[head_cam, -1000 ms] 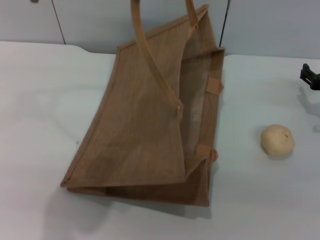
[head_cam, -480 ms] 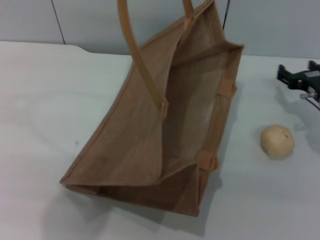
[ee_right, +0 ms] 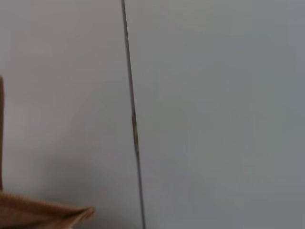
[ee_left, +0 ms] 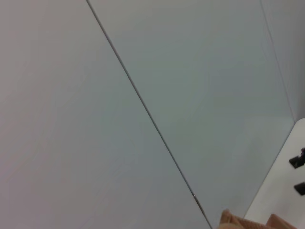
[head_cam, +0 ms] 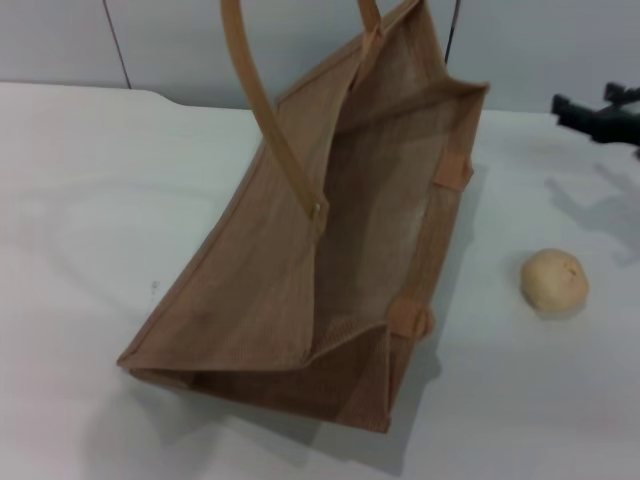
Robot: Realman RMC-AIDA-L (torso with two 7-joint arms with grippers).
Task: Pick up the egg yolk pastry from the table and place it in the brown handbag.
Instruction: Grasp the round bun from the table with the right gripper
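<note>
Far right of the head frame, the right gripper [head_cam: 597,108], fingers spread, hangs behind the egg yolk pastry [head_cam: 555,279] lying on the table [head_cam: 90,200] beside the brown handbag [head_cam: 300,250]: descend centred, squeeze softly.

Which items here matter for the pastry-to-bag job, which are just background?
Job:
- egg yolk pastry, on the table, right of the bag
- brown handbag, mouth open
- right gripper, at the far right edge, above the table

Background:
- grey wall panels behind the table
</note>
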